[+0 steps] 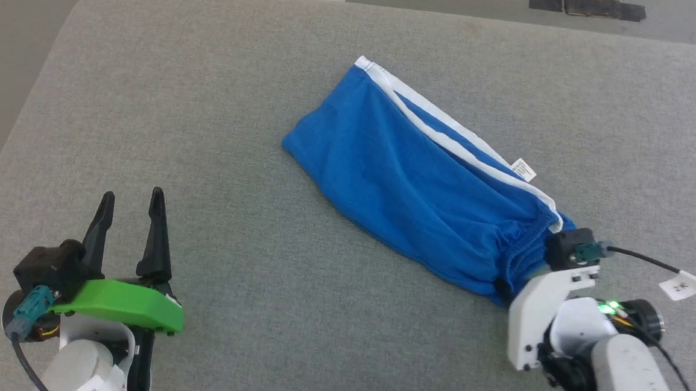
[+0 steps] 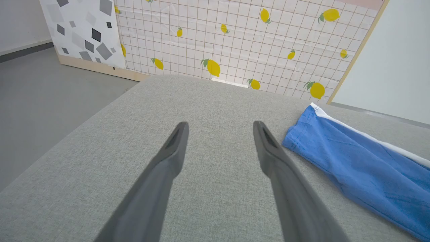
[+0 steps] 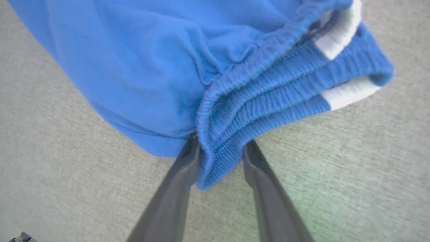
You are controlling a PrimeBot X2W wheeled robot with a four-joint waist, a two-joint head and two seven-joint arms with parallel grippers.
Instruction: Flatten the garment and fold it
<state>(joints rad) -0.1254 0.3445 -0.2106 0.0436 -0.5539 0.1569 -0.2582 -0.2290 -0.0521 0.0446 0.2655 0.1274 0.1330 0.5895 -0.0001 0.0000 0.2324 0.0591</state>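
Blue garment (image 1: 409,181) with white trim lies on the grey counter (image 1: 209,90), right of centre, waistband at the near right. The right pincer (image 3: 220,148) straddles the gathered waistband, cloth between its fingers; whether it is clamped cannot be told. The left pincer (image 1: 132,193) stands apart at the near left, well apart from the garment.

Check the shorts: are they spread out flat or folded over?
Folded over, not spread: the shorts lie as a narrow strip on the grey surface, and the waistband shows several stacked elastic layers.
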